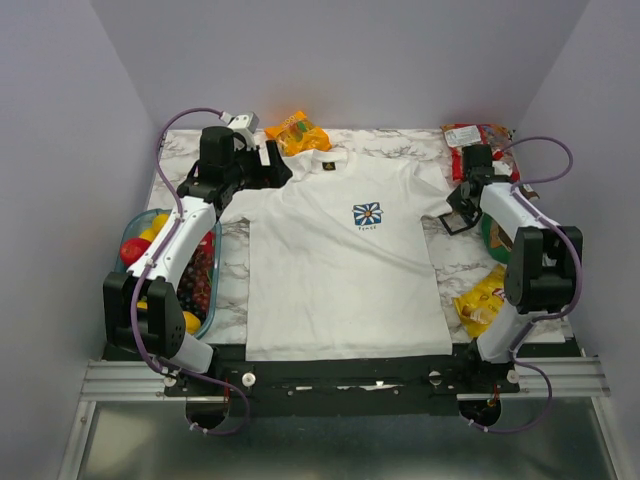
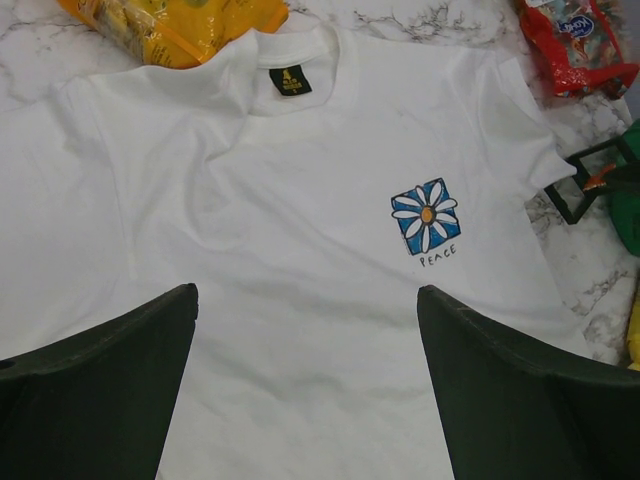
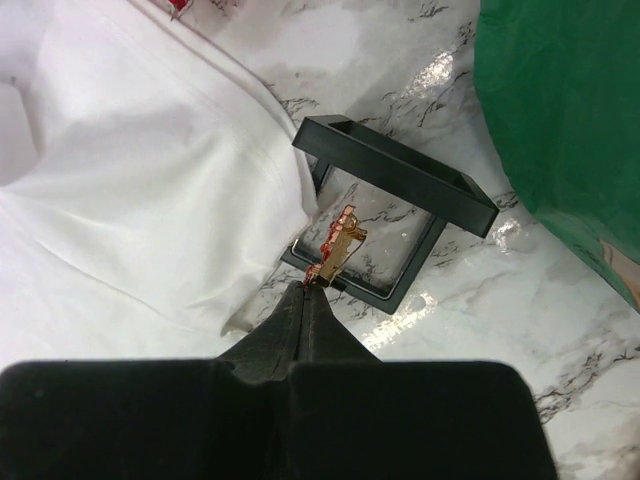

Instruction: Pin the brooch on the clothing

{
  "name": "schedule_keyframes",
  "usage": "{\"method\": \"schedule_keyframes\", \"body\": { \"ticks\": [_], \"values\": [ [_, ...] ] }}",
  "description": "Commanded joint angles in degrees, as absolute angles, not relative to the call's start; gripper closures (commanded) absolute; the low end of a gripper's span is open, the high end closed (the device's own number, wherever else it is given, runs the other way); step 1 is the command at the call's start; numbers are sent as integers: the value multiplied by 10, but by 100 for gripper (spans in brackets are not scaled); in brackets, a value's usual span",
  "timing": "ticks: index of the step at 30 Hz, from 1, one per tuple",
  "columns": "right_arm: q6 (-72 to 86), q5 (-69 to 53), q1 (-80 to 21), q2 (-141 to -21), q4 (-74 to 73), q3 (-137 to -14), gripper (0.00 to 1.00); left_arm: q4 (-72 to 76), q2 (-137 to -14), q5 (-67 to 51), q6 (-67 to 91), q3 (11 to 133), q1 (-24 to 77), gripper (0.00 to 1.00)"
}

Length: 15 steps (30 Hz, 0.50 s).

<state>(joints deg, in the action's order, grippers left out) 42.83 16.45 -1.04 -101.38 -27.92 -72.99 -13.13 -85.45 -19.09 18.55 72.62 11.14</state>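
Right tool clamps the brooch, which juts from its tips over a black frame.

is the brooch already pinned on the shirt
No, the right claw pinches the brooch at its tips over the black frame, beside the shirt.

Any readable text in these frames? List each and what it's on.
"PEACE": under the daisy print on the T-shirt.
Too small to read: the yellow mark on the neck label.
Blurred: the logo on the red snack bag.
Nothing legible on the orange bag.
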Motion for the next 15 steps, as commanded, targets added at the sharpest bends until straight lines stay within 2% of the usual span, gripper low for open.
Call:
{"method": "schedule_keyframes", "body": {
  "ticks": [1, 7, 12, 15],
  "values": [
    [419, 182, -25, -975, -304, -748, 99, -92, -839, -252, 185, 713, 109, 1],
    [404, 126, -78, -947, -308, -780, 100, -47, -823, -321, 138, 691, 142, 2],
    [394, 103, -137, -932, -344, -830, 99, -49, -792, -299, 43, 665, 237, 2],
    [409, 75, -171, -909, -335, -838, 99, -36, -772, -246, 3, 640, 285, 2]
  ]
}}
